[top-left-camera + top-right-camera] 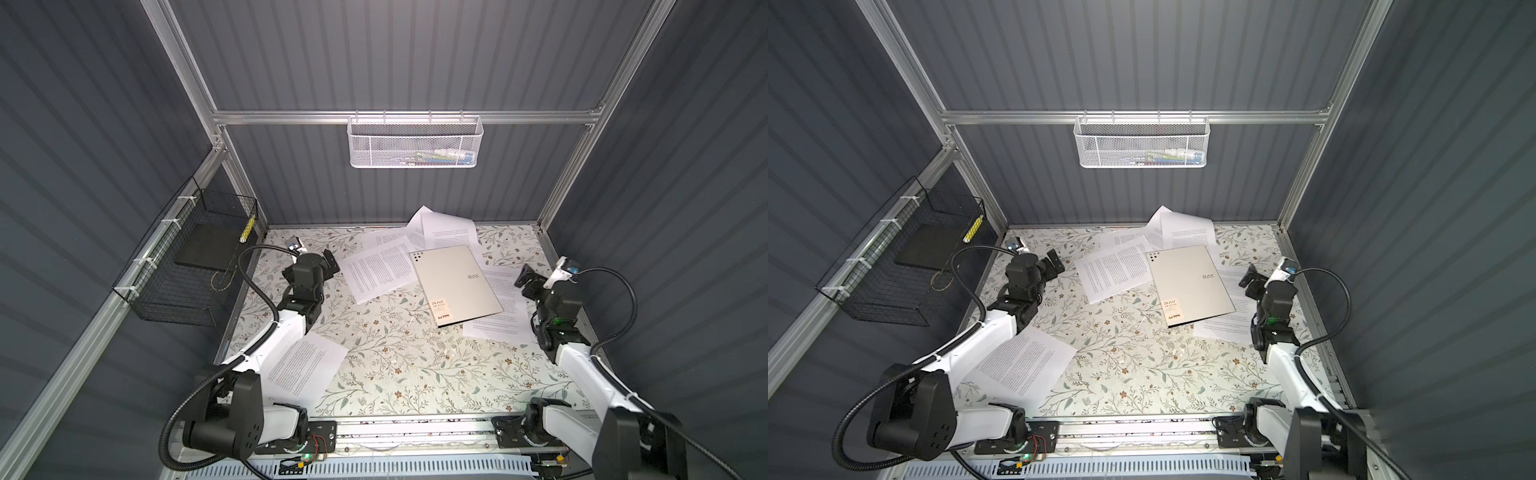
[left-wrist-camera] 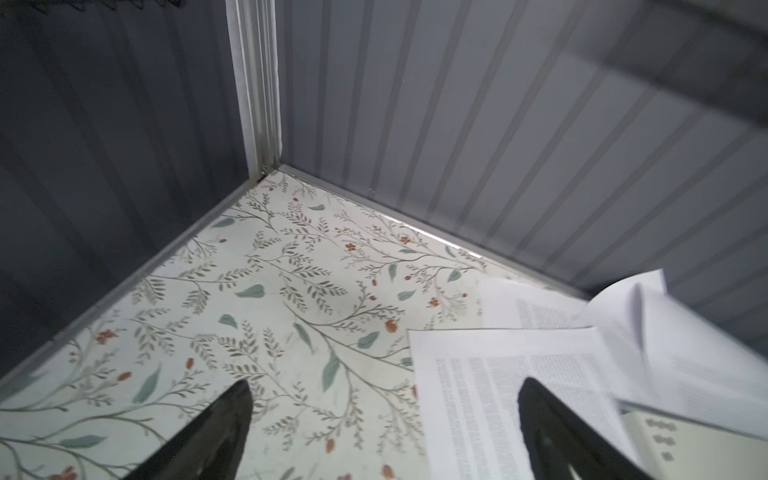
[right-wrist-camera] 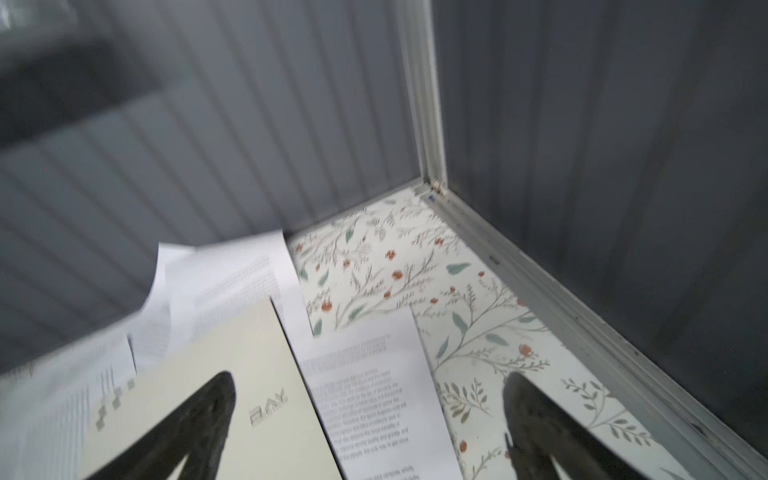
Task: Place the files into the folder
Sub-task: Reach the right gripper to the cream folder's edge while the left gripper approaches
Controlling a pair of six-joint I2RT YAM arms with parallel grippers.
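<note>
The left tool is standing wide apart and gripping nothing, hanging over the table near the left edge of a printed sheet. The right tool is gaping just as wide, also empty, and is hovering by the right edge of the folder; neither tool is touching paper. The folder is lying shut, silver cover up, right of the table's middle and toward the back. It is resting on some of the files, which are spreading out from under it to the left, the right and the back, where two are curling up against the wall. Both top views are showing one more sheet lying well apart at the near left, partly under the left arm, plus a white basket on the back rail and a black basket on the left wall; the wrist views are catching only bits of the baskets. The right wrist view is showing the folder's lettering up close, and the left wrist view only its dotted corner.
</note>
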